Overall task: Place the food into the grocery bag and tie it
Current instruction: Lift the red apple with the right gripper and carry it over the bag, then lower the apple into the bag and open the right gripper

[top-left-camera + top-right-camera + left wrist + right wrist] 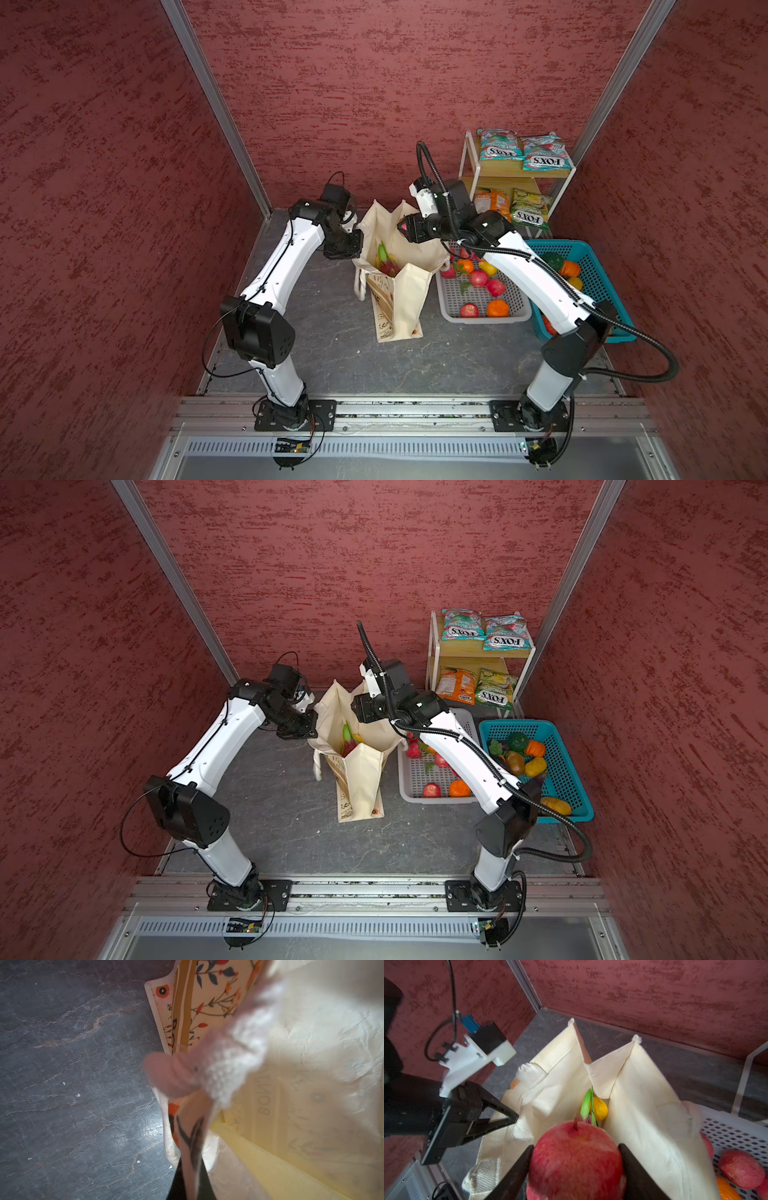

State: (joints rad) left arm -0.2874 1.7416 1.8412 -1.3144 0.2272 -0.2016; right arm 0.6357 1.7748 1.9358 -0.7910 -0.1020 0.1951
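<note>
Nearest lies the aluminium rail [415, 409] across the near edge, carrying both arm bases; beyond it the dark slate tabletop [332, 345] is bare from the rail up to the bag's foot, and bare again between the left arm and the red left wall. Moving right, the left gripper [352, 248] is clamped on the left rim of the grocery bag [409, 291]. The left wrist view shows its black fingers [176, 1186] pinching the printed fabric edge, and a cream strap handle [359, 286] droops outside that rim. This bag stands upright at mid-table, its mouth spread wide and its far rim rising in two peaks. Inside lie the dragon fruit [388, 269] with green tips and, beside it toward the far end, the yellow fruit [600, 1108]. Over the mouth's right side hangs the right gripper [576, 1147], both fingers grasping a red apple [575, 1167] above those green tips. On its right the bag wall leans onto the grey basket [486, 321], leaving no gap there. Just beside that sits the blue basket [557, 746], holding the dark green vegetable [517, 742]; the right forearm passes above both baskets. In the far right corner stands the shelf [498, 167]. Its top tier holds the left teal packet [498, 145] and the right teal packet [544, 153], well apart from the bag.
</note>
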